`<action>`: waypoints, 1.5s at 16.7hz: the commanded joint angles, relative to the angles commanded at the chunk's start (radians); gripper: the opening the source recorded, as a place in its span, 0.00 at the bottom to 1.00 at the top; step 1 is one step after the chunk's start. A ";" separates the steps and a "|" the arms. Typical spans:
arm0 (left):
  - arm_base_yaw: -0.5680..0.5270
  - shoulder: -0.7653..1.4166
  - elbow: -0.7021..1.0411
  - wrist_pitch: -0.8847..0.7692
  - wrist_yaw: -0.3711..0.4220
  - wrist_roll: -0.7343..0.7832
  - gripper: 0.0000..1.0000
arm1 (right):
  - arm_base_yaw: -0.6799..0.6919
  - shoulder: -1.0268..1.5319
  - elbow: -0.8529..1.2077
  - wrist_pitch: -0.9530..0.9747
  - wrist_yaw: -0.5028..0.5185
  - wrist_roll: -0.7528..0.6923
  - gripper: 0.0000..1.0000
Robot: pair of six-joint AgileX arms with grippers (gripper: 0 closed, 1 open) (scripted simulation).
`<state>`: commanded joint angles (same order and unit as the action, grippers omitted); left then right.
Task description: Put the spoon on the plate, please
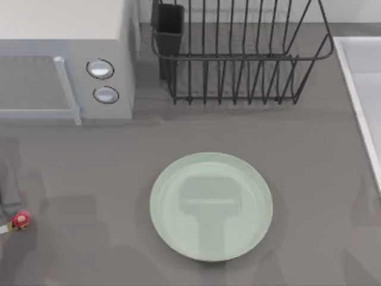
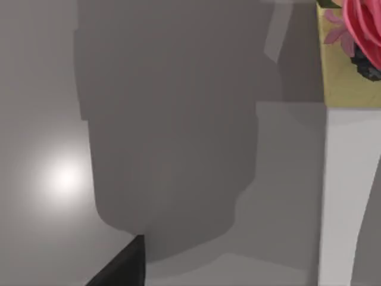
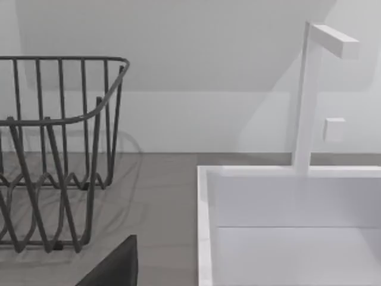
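The pale mint-green plate (image 1: 211, 205) lies flat at the middle of the table, with a shadow across it and nothing on it. The spoon (image 1: 18, 221) lies at the table's far left edge. Its red white-spotted knob and a short piece of pale handle show, and the rest is cut off by the picture's edge. A dark corner of my left gripper (image 2: 119, 268) shows in the left wrist view, over plain grey surface. A dark corner of my right gripper (image 3: 113, 265) shows in the right wrist view, near the rack and sink.
A grey microwave (image 1: 65, 59) stands at the back left. A black wire dish rack (image 1: 238, 53) stands at the back middle. A white sink (image 1: 363, 89) with a white faucet (image 3: 309, 95) runs along the right side. The spoon's flower-decorated handle end shows in the left wrist view.
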<state>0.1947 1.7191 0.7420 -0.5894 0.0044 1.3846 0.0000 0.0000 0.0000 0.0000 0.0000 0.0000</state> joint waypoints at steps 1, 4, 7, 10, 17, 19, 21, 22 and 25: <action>0.000 0.000 0.000 0.000 0.000 0.000 0.62 | 0.000 0.000 0.000 0.000 0.000 0.000 1.00; 0.000 0.000 0.000 0.000 0.000 0.000 0.40 | 0.000 0.000 0.000 0.000 0.000 0.000 1.00; 0.000 0.000 0.000 0.000 0.000 0.000 0.17 | 0.000 0.000 0.000 0.000 0.000 0.000 1.00; 0.000 0.000 0.000 0.000 0.000 0.000 0.00 | 0.000 0.000 0.000 0.000 0.000 0.000 1.00; 0.000 0.000 0.000 0.000 0.000 0.000 0.00 | 0.000 0.000 0.000 0.000 0.000 0.000 1.00; -0.003 -0.069 0.035 -0.105 0.005 -0.032 0.00 | 0.000 0.000 0.000 0.000 0.000 0.000 1.00; -0.003 -0.085 0.065 -0.142 0.005 -0.030 0.00 | 0.000 0.000 0.000 0.000 0.000 0.000 1.00; -0.003 -0.097 0.089 -0.177 0.005 -0.028 0.00 | 0.000 0.000 0.000 0.000 0.000 0.000 1.00; -0.006 -0.145 0.172 -0.341 0.005 -0.026 0.00 | 0.000 0.000 0.000 0.000 0.000 0.000 1.00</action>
<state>0.1892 1.5743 0.9135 -0.9307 0.0099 1.3583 0.0000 0.0000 0.0000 0.0000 0.0000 0.0000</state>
